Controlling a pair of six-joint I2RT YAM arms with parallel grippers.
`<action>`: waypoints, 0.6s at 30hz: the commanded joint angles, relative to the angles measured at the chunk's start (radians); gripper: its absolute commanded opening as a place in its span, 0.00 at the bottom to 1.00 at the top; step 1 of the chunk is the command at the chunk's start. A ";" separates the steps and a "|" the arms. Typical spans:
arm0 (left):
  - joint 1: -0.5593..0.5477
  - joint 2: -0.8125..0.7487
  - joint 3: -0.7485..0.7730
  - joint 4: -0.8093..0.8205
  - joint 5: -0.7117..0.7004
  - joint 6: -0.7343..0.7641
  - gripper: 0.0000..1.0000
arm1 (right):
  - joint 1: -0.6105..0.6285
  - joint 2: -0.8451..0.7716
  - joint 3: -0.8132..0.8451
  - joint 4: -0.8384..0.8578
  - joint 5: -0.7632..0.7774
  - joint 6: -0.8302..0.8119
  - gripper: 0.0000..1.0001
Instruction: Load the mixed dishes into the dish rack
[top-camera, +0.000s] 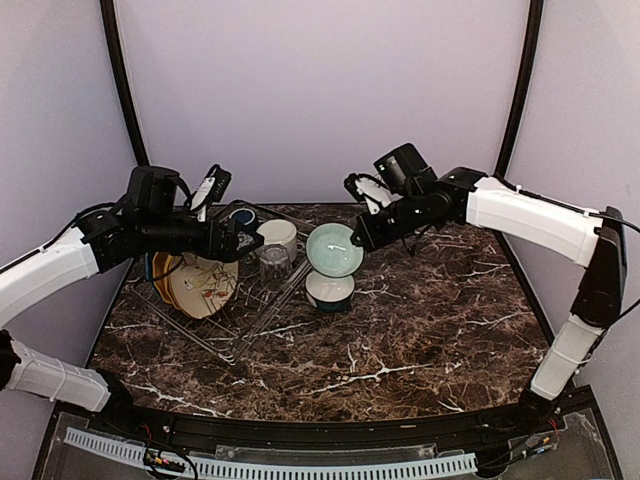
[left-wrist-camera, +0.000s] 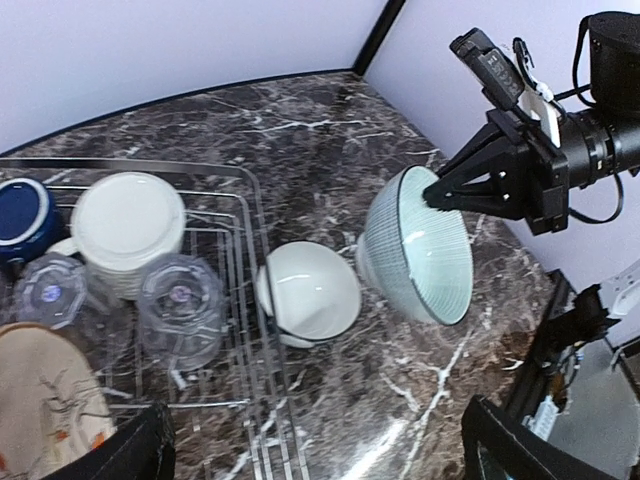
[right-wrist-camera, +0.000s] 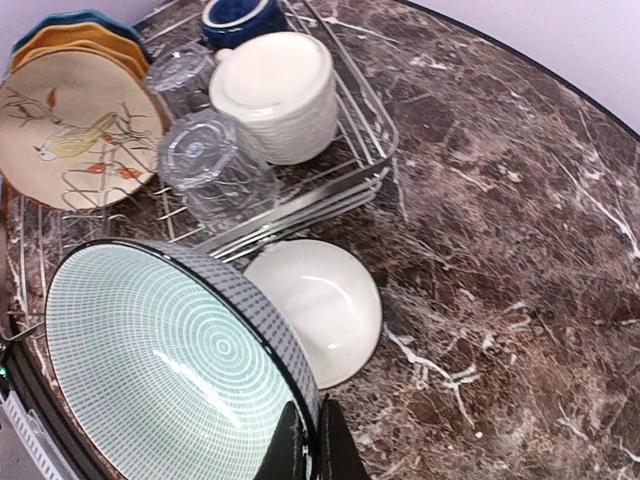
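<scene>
My right pincer (right-wrist-camera: 305, 452) is pinching the rim of the pale-teal bowl (right-wrist-camera: 170, 370), which hangs steeply tilted in the air. The bowl is just beside the right rim of the dish rack (right-wrist-camera: 376, 140), not yet over the wires. It is close above and beside a small white bowl (right-wrist-camera: 320, 305) that sits on the dark marble table (right-wrist-camera: 520, 250). My left pincer (top-camera: 243, 243) hovers over the rack with its fingers spread, holding nothing. The rack already holds a cream mug (right-wrist-camera: 275, 95), a clear ribbed glass (right-wrist-camera: 215, 170) and a cream leaf-patterned plate (right-wrist-camera: 70, 130).

I see two risks. I grip only a thin edge, so the bowl may swing or slip and drop onto the white bowl. The free space in the rack looks narrow, though the view is too tight to be sure, so carrying the bowl in could knock the glass over.
</scene>
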 joint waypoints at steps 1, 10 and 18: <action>-0.037 0.072 -0.052 0.246 0.202 -0.196 0.99 | 0.038 -0.041 -0.029 0.174 -0.123 -0.006 0.00; -0.071 0.197 -0.118 0.484 0.306 -0.394 0.99 | 0.058 -0.060 -0.069 0.284 -0.274 0.008 0.00; -0.098 0.274 -0.138 0.586 0.395 -0.485 0.99 | 0.058 -0.090 -0.119 0.366 -0.328 0.024 0.00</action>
